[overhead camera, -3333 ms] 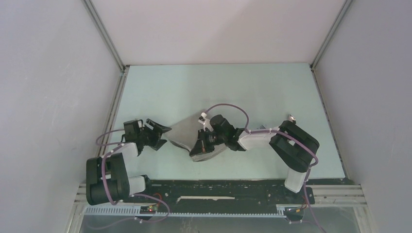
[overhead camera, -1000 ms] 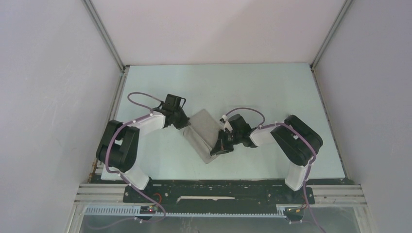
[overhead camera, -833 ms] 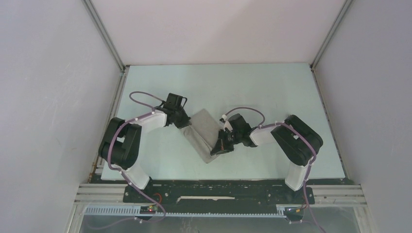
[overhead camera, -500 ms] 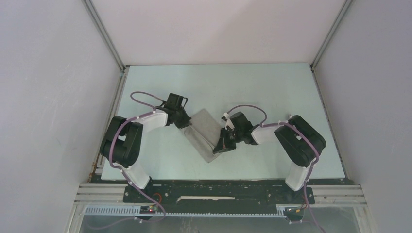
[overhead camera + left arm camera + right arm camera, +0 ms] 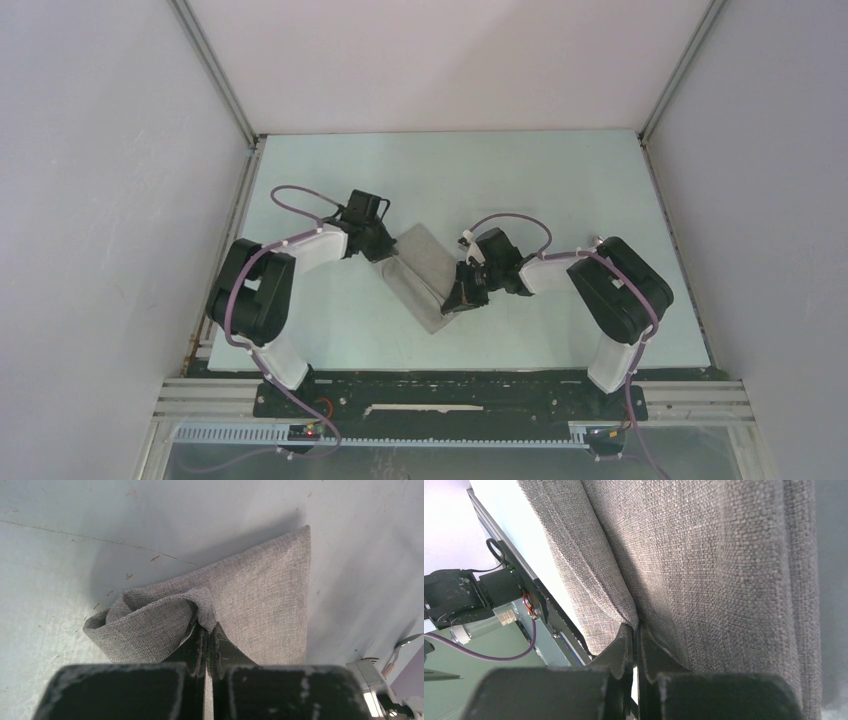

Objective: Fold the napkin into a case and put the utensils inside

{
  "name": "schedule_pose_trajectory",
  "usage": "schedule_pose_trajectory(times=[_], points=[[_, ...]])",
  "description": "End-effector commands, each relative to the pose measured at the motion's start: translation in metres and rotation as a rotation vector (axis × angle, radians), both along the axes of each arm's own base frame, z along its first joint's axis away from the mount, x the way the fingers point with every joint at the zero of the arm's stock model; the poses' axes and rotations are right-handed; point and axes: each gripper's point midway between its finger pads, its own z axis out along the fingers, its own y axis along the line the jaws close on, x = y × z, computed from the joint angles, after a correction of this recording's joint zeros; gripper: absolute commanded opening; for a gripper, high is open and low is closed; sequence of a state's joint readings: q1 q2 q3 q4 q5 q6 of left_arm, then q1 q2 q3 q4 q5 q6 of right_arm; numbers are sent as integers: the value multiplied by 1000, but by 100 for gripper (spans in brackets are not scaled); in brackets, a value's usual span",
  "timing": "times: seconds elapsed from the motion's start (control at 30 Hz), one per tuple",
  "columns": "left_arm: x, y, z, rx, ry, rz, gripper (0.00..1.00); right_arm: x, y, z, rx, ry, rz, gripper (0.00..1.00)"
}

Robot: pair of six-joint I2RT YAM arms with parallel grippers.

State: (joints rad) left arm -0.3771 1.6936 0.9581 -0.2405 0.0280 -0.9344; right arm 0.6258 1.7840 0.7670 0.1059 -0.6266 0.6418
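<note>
The grey-beige napkin [image 5: 424, 272] lies folded in a slanted band at the middle of the table. My left gripper [image 5: 390, 252] is shut on its left corner; in the left wrist view the cloth [image 5: 260, 595] curls up over the closed gripper [image 5: 206, 627]. My right gripper [image 5: 453, 302] is shut on the napkin's near right edge, pinching a fold [image 5: 624, 605] at its closed tips [image 5: 635, 629]. The utensils show only at the lower right of the left wrist view: a spoon bowl [image 5: 406, 642] and fork tines [image 5: 371, 658] on the table beyond the napkin.
The pale table [image 5: 450, 180] is walled by grey panels on three sides. A black rail with wiring [image 5: 450, 395] runs along the near edge, and it also shows in the right wrist view [image 5: 539, 610]. Purple cables loop over both arms.
The left arm swung in from the near left and took the napkin's left corner. Both grippers have moved a fair way, and the crumpled napkin is now drawn into a flatter band.
</note>
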Motion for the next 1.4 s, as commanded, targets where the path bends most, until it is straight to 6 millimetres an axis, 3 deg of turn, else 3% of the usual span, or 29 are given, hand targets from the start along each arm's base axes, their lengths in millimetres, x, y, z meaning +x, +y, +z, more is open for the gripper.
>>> schedule_pose_trajectory(times=[0.0, 0.43, 0.53, 0.6, 0.73, 0.83, 0.9, 1.0, 1.1, 1.2, 1.37], points=[[34, -5, 35, -4, -145, 29, 0, 4, -9, -6, -46, -12, -4, 0], [38, -10, 5, 4, -82, 26, 0, 15, -14, 2, -60, -42, -20, 1], [37, -9, 1, 11, -74, 28, 0, 15, -20, 10, -95, -57, -14, 14], [36, -8, -2, 15, -67, 31, 0, 18, -26, 21, -131, -111, -14, 35], [35, -8, -4, 14, -62, 32, 0, 33, -41, 48, -250, -320, -17, 60], [36, -8, -3, 10, -64, 35, 0, 36, -26, 63, -237, -433, 22, 71], [36, -8, -3, 9, -66, 37, 0, 34, -3, 63, -211, -464, 64, 73], [37, -9, -2, 6, -66, 37, 0, 40, 10, 62, -282, -504, 77, 72], [36, -9, -1, 3, -66, 35, 0, 41, 10, 65, -270, -482, 57, 71], [35, -10, -1, -2, -65, 28, 0, 35, 1, 52, -286, -399, 56, 68], [33, -16, 1, -25, -61, 5, 0, 30, 1, 34, -311, -408, 75, 66]])
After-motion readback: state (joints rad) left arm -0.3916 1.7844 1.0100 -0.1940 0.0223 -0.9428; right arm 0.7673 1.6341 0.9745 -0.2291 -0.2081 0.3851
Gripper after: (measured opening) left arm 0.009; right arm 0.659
